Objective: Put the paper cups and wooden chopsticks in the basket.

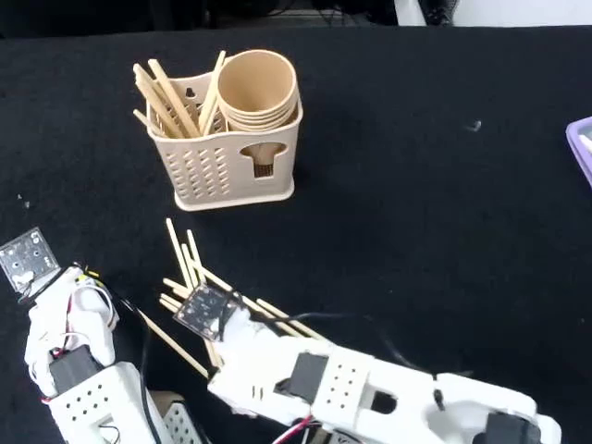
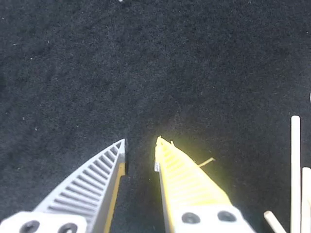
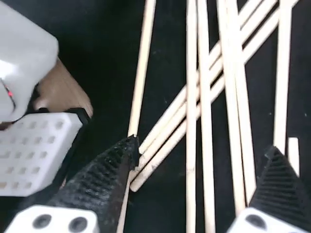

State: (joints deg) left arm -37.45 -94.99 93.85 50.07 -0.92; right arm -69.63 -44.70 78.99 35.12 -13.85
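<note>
- Black cloth covers the table (image 1: 416,231). On its far left stands a beige slotted basket (image 1: 227,171).
- The stacked paper cups (image 1: 262,92) sit upright in the basket's right compartment. A bundle of wooden chopsticks (image 1: 166,97) leans out of its left one.
- More loose chopsticks (image 1: 190,268) lie crossed in a heap on the cloth, near of the basket and reaching almost to it.
- The right arm (image 1: 370,388) stretches in from the near right. Its wrist covers the middle of that heap in the high view.
- The right gripper (image 3: 201,148) is spread wide just above the heap. Several sticks run between its black fingers, which grip nothing.
- The left arm (image 1: 69,361) stands at the near left, beside the heap.
- The left gripper (image 2: 140,141) points down at bare cloth, its fingers a narrow slit apart and empty (a few stick ends lie off to one side).
- A tan thing (image 3: 63,94) lies half under the left arm's white body. I cannot tell what it is.
- A purple thing (image 1: 581,148) is cut off by the right edge.
</note>
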